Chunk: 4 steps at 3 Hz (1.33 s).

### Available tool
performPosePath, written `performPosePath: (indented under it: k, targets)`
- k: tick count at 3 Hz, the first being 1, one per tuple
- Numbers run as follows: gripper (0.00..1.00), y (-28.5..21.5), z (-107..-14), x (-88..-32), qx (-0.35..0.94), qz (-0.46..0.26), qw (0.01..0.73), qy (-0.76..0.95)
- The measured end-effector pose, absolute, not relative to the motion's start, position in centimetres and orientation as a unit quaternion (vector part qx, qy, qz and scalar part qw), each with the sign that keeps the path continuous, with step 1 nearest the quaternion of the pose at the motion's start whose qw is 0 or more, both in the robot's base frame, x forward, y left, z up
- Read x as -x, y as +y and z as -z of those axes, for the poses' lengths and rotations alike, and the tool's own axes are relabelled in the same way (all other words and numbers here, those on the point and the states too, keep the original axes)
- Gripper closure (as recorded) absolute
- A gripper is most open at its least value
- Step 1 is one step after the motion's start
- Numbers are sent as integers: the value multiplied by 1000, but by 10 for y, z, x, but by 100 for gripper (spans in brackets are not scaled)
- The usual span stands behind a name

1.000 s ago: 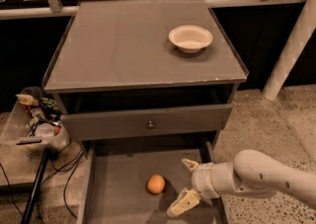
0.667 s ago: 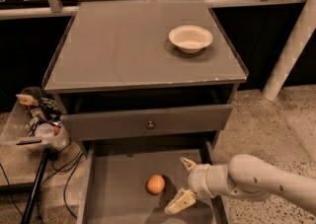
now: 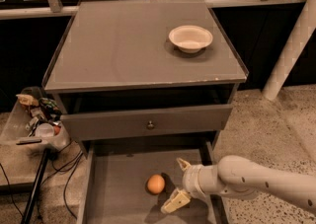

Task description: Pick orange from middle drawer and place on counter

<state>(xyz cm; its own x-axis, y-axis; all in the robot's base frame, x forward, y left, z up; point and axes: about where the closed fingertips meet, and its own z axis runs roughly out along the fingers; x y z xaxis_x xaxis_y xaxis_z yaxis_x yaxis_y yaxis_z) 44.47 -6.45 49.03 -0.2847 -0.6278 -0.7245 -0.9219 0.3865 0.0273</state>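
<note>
In the pulled-out middle drawer, I see the orange resting on the flat grey floor. My hand sits low in the drawer just to the orange's right, fingers spread wide and holding nothing. Up on the table stands a white bowl.

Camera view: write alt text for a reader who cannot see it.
The robot's open hand sits low in the pulled-out middle drawer, beside the orange and not touching it. Above, the grey counter holds a white bowl near its back right corner.
</note>
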Motion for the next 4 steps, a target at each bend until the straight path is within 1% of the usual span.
performPosePath:
  k: [1,2,4]
  targets:
    - [0,-55,-470,-446,499,-241,314,771]
    - [0,-44,-456,-453,491,-248,328,768]
    - [0,-21,-435,-485,464,-282,374,752]
